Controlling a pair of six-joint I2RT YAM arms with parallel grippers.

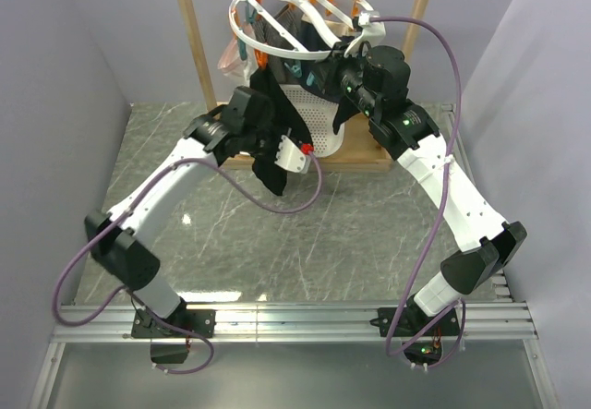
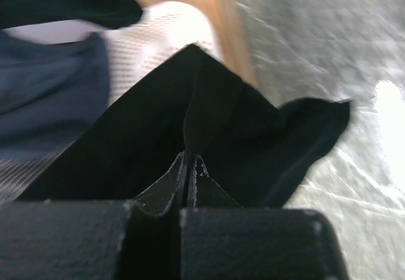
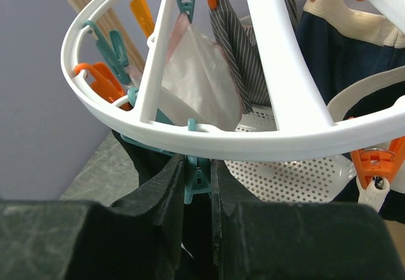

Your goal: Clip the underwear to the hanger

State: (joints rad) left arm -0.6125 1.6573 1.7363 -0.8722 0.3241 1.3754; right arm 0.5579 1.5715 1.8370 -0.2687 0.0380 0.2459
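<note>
Two grips matter at once, so watch both. Your left gripper (image 2: 190,161) is clenched on a fold of the underwear (image 2: 221,115). The black fabric peaks just ahead of its fingertips, and the rest drapes down to its right, above the table (image 2: 354,52). Your right gripper (image 3: 197,161) is pinched on a teal clip (image 3: 193,188) hanging directly under the rim of the hanger (image 3: 190,142), whose ring crosses just above the fingertips. Black cloth shows behind and below that clip, but from the wrist view you cannot tell whether any edge sits inside the clip's mouth.

That is the main risk, I'd judge. Let go of the clip with the fabric only beside it and it snaps on nothing, and the garment hangs only by its other end once the left opens. The hanger hangs free from its hook, so a sideways push from the right arm could swing the ring and pull the clip off the fingers. The left's bite looks thin, and a tug toward the clip may slip it. The orange clips (image 3: 101,84) and the pale garment (image 3: 196,84) ahead of the right fingers could snag.
</note>
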